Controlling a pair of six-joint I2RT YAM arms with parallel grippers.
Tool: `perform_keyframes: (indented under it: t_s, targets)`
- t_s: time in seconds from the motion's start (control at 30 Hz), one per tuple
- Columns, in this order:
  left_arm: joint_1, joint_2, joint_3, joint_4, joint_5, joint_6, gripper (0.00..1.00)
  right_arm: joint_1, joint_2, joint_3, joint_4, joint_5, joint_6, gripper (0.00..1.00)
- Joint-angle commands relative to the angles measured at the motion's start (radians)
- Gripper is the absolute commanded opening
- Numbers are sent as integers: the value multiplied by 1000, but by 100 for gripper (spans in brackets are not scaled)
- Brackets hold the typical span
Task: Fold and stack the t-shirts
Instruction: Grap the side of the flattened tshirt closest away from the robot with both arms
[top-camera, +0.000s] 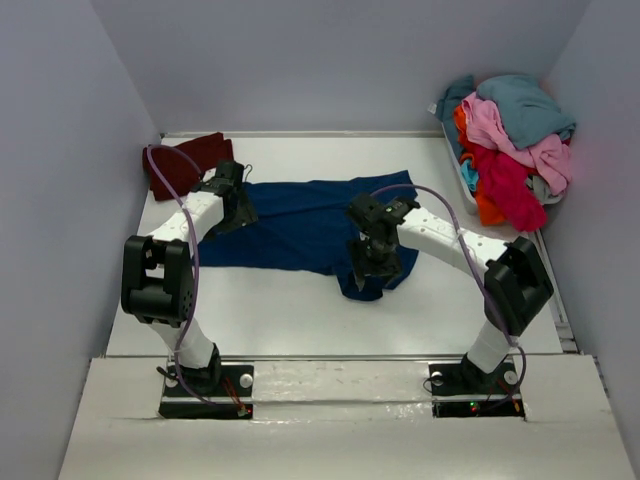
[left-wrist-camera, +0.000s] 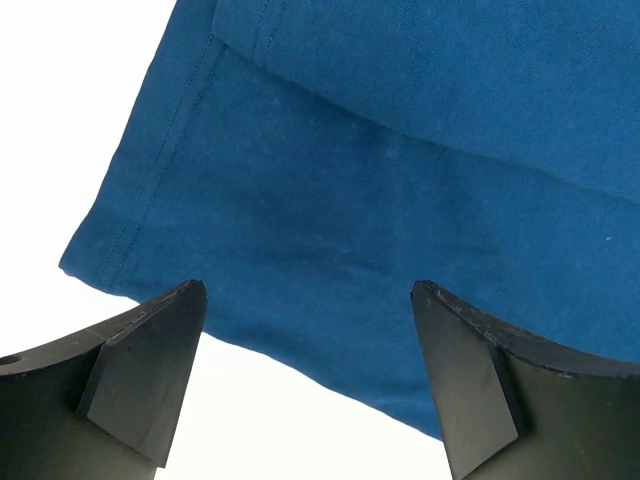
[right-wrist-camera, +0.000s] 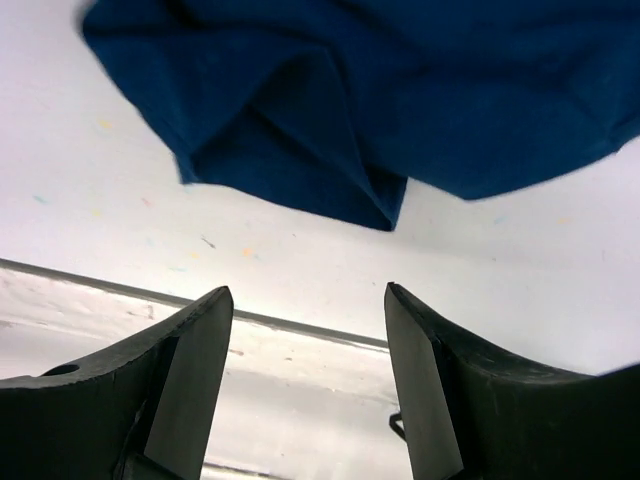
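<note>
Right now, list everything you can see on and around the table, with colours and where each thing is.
navy t-shirt: one, dark blue, spread mid-table, near right corner bunched
maroon t-shirt: one, dark red, far left corner
t-shirt pile: one heap, teal, pink, red, orange, far right corner
bin: one, pale, under the pile, mostly hidden
table: one, white
left gripper: one, black, open, over the navy t-shirt's left edge
right gripper: one, black, open, empty, by its bunched corner
</note>
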Motion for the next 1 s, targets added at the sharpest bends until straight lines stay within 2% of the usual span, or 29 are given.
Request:
perform_keyframes:
  t_s: [0.0, 0.33, 0.47, 0.53, 0.67, 0.97]
  targets:
    - [6, -24, 5, 8, -13, 10, 96, 17, -44, -103, 54, -24, 45, 67]
    - [15, -56, -15, 10, -16, 18, 96, 27, -50, -258, 152, 14, 86, 64]
    - [24, -67, -26, 11, -17, 18, 96, 27, -39, -287, 185, 57, 106, 60]
    - [24, -70, -28, 11, -17, 16, 96, 27, -26, -290, 195, 84, 120, 55]
    - [24, -70, -26, 10, -19, 16, 96, 27, -9, -287, 221, 95, 142, 52]
    - [24, -53, -12, 8, -19, 19, 96, 37, 48, -189, 205, 156, 149, 51]
